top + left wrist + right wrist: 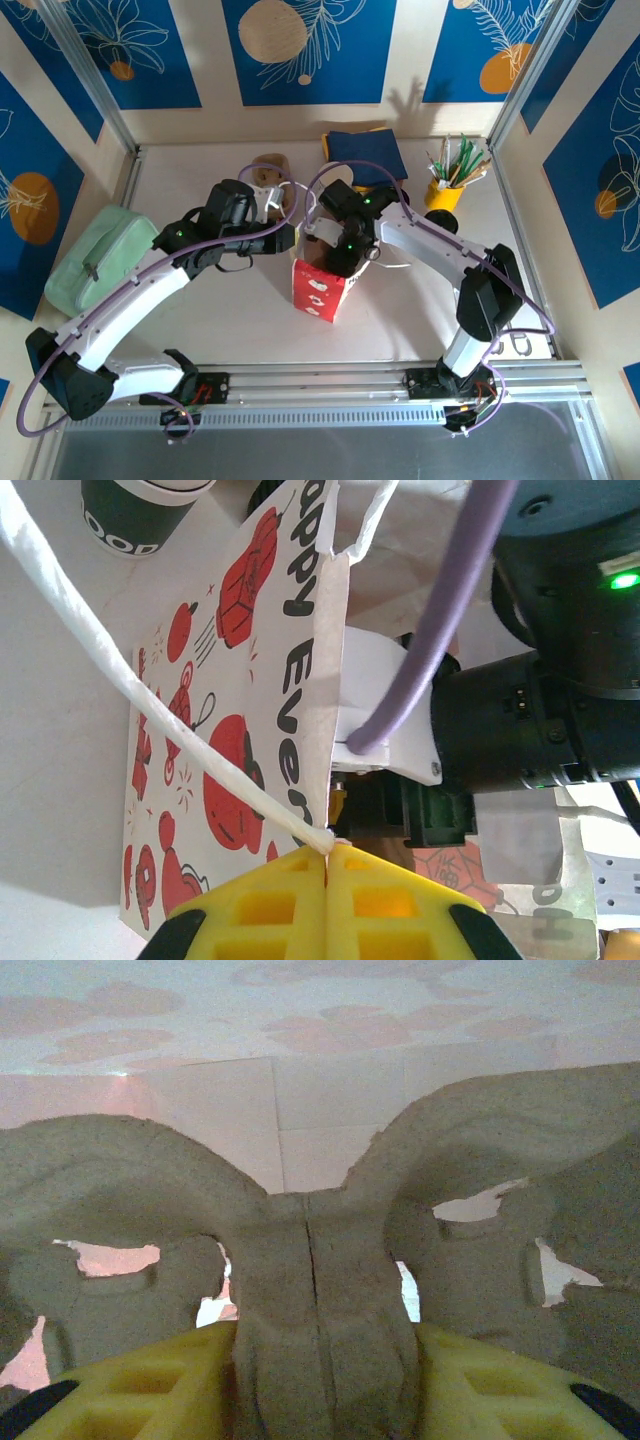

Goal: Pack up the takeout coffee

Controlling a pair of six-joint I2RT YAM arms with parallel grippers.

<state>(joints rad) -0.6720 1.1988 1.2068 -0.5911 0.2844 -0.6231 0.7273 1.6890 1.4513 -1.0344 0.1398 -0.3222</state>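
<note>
Top external first: what are the arms doing?

Both are leaning in over a red-and-white paper bag point(318, 295) that is standing upright at mid-table. The left gripper point(290, 240) is sitting just beside the bag's upper left corner, and the right gripper point(350, 262) is reaching down through the bag's open mouth.

What is lying around them?

A pale green pouch point(100, 258) is lying at the left edge. A blue cloth point(362, 150) is sitting by the back wall, and a yellow holder point(445, 192) of sticks is standing to its right. All three are well apart from the bag.

Left wrist view: how are the fingers sitting?

They are clenching tight on the bag's white cord handle point(150, 705), pinching it right at their tips, with the printed side of the bag running alongside. A dark cup point(135, 515) with pale lettering is standing beyond the bag, and the right arm point(530, 720) is dipping into the bag's mouth.

Right wrist view?

The yellow fingers point(170, 1390) are grasping the middle ridge of a moulded pulp carrier point(310, 1250). They are holding it inside the bag, whose pale walls are letting the red print show through.

And the takeout coffee?

It is standing beyond the bag in the left wrist view; the carrier is blocking the right wrist camera's look downward.
</note>
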